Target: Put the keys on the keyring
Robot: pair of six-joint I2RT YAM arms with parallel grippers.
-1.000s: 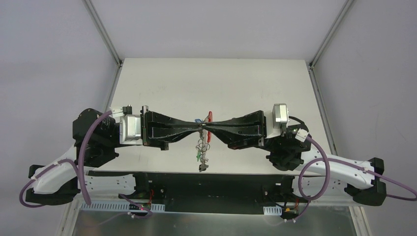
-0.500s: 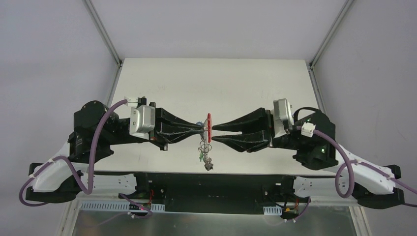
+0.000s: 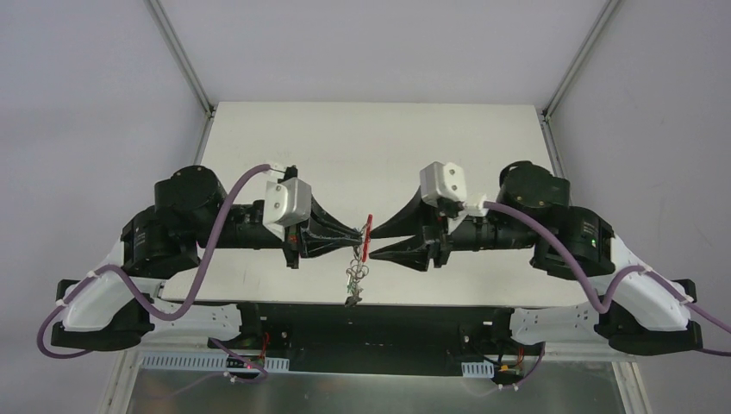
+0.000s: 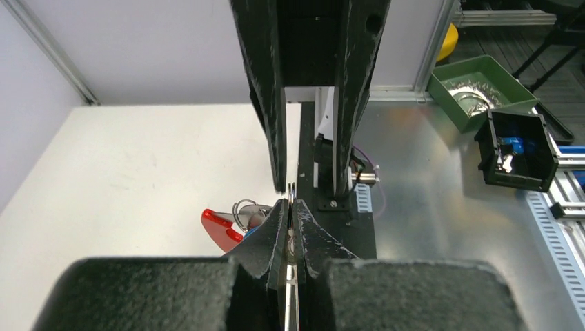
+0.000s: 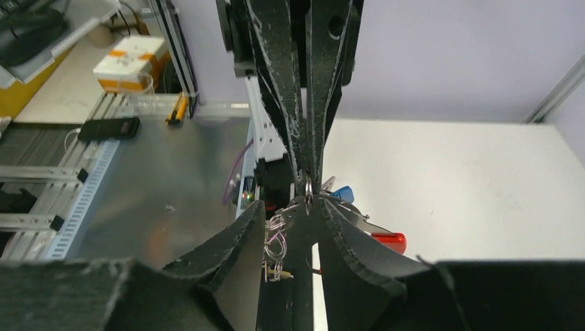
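Above the front half of the pale tabletop (image 3: 371,147), seen from overhead, the two black arms meet tip to tip. The left gripper (image 3: 356,233) is clamped tight on the keyring (image 3: 368,233), a bunch with a red curved plastic clip and a short chain of small silver rings (image 3: 354,278) dangling beneath. All of it is held up off the table. The right gripper (image 3: 377,239) faces it with jaws parted, its tips just beside the clip.

From the left wrist, the pinched pads (image 4: 276,224) show a thin silver split ring (image 4: 292,187) poking out edge-on between them. The right arm's fingers (image 4: 270,103) stand on either side of that ring, not touching it as far as I can tell. Off to one side hang the red clip (image 4: 219,229) and a tiny key with a bright blue plastic head (image 4: 252,232), apparently already in the bunch.

From the right wrist, its own jaws gape around the ring (image 5: 306,187), gripping nothing. The blue head (image 5: 343,194), clip (image 5: 386,241) and chain (image 5: 274,248) crowd close behind.

I'd judge the step in hand is getting the second gripper onto the ring. Done well, the right jaws would close squarely on its rim, clear of the left pads, so it neither twists nor slips free. It looks thin, springy and slick.
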